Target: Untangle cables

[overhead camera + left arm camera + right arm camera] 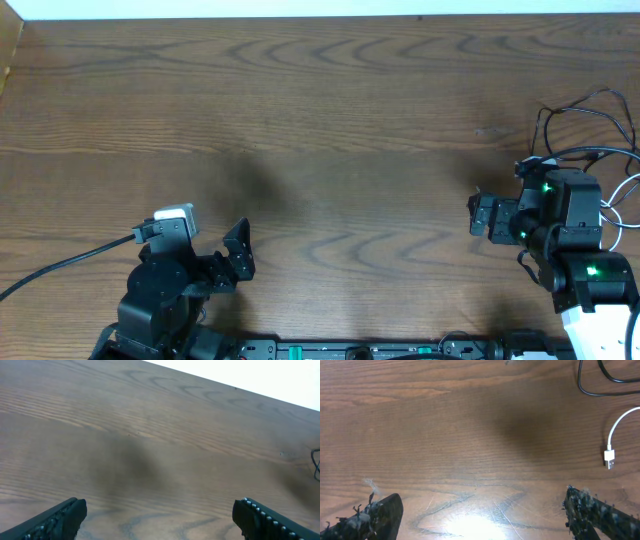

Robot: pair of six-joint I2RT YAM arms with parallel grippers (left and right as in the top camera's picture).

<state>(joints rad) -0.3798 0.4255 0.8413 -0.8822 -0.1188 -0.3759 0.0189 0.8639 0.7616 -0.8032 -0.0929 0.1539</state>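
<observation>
Both cords lie at the far right edge of the table (320,100), beside the right arm. In the right wrist view the black cable (580,377) runs in loose curves and the white cable (613,435) arcs below it. The two cross at the right edge of the overhead view. Their remaining lengths run out of frame or behind the arm, but I judge the separating not yet done.

The left pincer (242,252) and right pincer (478,215) are both spread wide and hold nothing.

The table is brown wood with bold swirling grain and a glossy patch. The cords are thin, round and limp, and the white one ends in a small flat USB plug (609,456). The pincer fingers are black and ridged.
</observation>
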